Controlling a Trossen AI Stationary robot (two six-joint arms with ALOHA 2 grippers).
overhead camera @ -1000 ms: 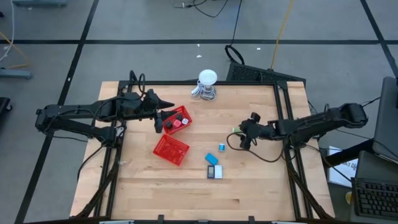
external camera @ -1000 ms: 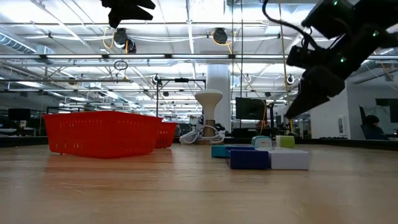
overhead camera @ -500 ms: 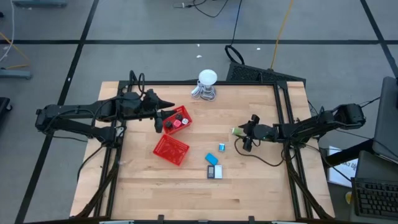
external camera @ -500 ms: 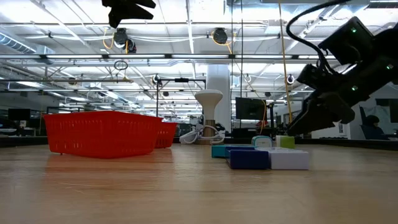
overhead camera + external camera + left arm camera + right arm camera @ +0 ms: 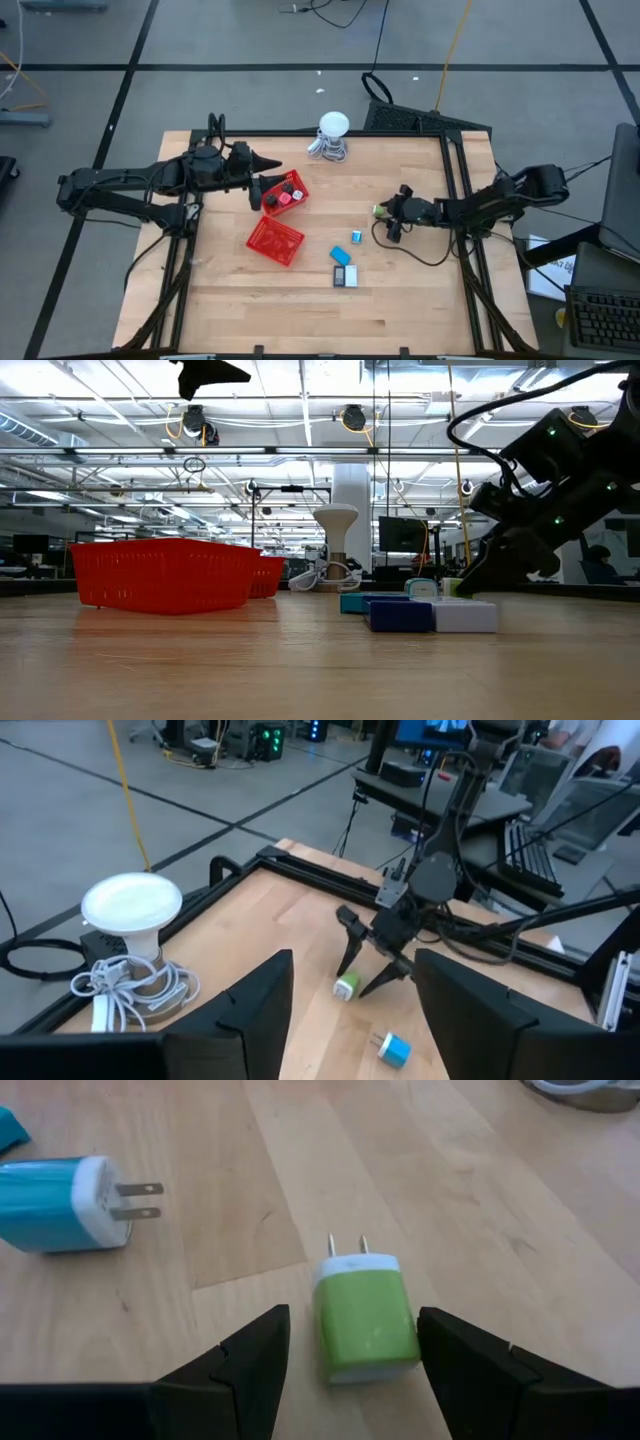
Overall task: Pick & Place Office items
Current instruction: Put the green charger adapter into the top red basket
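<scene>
We see the right gripper (image 5: 345, 1370) spread wide, a green charger plug (image 5: 366, 1317) lying between its fingers on the surface (image 5: 230, 1200).

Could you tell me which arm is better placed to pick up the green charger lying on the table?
The right. Its open gripper sits low with the green charger between its fingers. The left gripper, also open, hangs over the far basket, well away.
</scene>
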